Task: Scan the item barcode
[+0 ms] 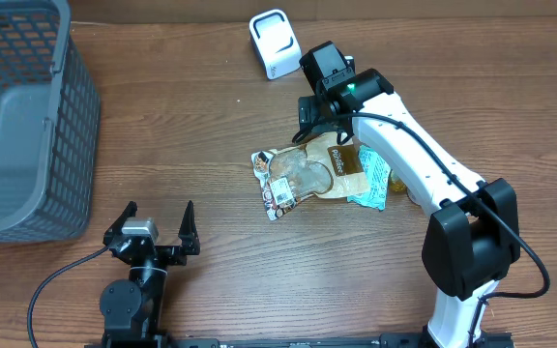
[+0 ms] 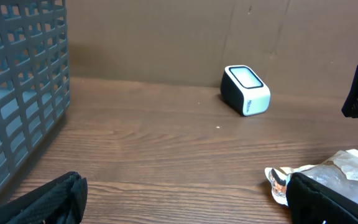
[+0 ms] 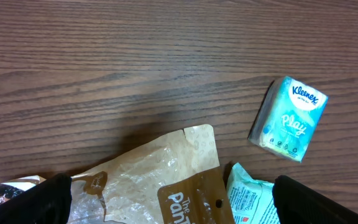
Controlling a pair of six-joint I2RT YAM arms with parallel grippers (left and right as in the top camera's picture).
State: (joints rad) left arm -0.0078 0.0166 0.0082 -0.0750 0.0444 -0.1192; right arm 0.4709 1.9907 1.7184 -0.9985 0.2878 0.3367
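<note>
Overhead, we saw the brown, clear-windowed pouch (image 1: 307, 176) lying flat mid-table beside the right gripper (image 1: 306, 126); its jaws and those of the left gripper (image 1: 160, 215) stood apart. Only the right wrist view showed a Kleenex pack (image 3: 289, 119).

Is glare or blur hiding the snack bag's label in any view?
Overhead: evenly lit and sharp, but the snack bag has mild sheen on its clear window and its label is too small to read. Right wrist: crisp, no glare, Kleenex pack print legible. Left wrist: scanner sharp; the bag's crinkled edge glints at bottom right.
</note>
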